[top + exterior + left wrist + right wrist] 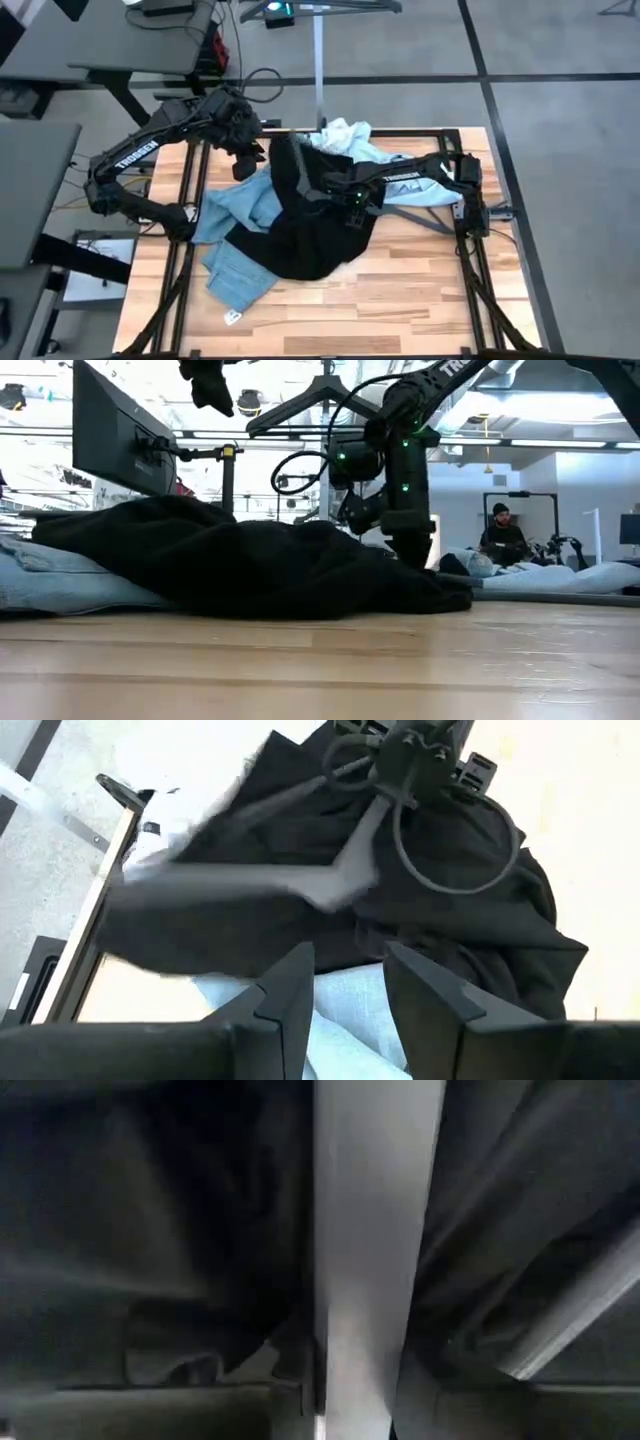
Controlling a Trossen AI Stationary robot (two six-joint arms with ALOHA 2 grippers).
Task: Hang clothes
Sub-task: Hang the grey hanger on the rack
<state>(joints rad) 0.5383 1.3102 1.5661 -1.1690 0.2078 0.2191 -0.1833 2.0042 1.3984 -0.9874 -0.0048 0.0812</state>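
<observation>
The right gripper is down at the black t-shirt, its fingers closed on a grey hanger. Jeans lie beneath the shirt, the pale button shirt behind. The left gripper hovers beyond, fingers spread

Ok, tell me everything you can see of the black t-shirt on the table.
The black t-shirt is a soft, matte dark fabric, crumpled in a loose heap near the table's middle, not hung. It lies on top of the light blue jeans, which spread out from under it toward the left arm's side, and it borders the pale shirt at the far edge. The right gripper is down on its folds. From table height it forms a low, rumpled mound.
</observation>
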